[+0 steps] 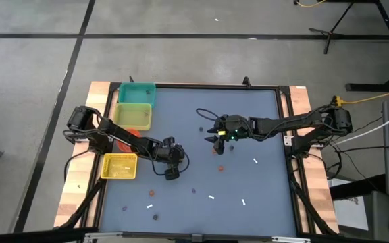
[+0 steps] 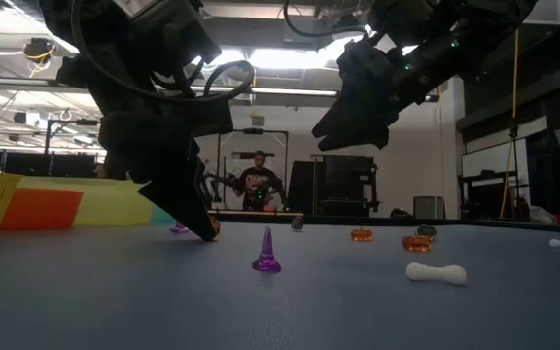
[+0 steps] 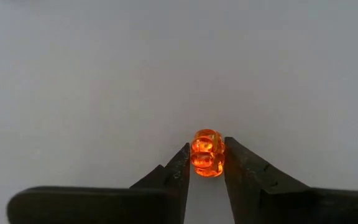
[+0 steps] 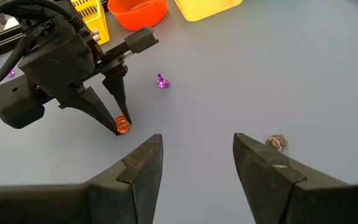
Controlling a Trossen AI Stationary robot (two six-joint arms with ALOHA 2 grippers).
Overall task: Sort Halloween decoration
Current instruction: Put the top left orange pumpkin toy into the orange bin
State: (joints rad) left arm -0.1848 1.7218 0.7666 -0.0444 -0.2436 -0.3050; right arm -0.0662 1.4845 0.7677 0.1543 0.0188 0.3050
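pinching a small orange pumpkin bead (image 3: 207, 152) between its two dark fingers, the left gripper (image 3: 206, 163) points down at the blue table (image 1: 262, 135), tips touching the surface. seen from the right arm's camera, the same bead (image 4: 122, 126) sits at the tips of those fingers, with a purple cone trinket (image 4: 162, 81) lying near it on the table. the yellow mesh bin (image 1: 119, 166) stands just beside the left gripper (image 1: 172, 173), toward the table's left edge. the right gripper (image 4: 197, 152) hangs above the table, farther from the yellow mesh bin, its fingers spread apart and holding nothing. other trinkets lie scattered on the table beyond the pumpkin bead, among them a white bone (image 2: 436, 274) and more orange beads (image 2: 417, 243).
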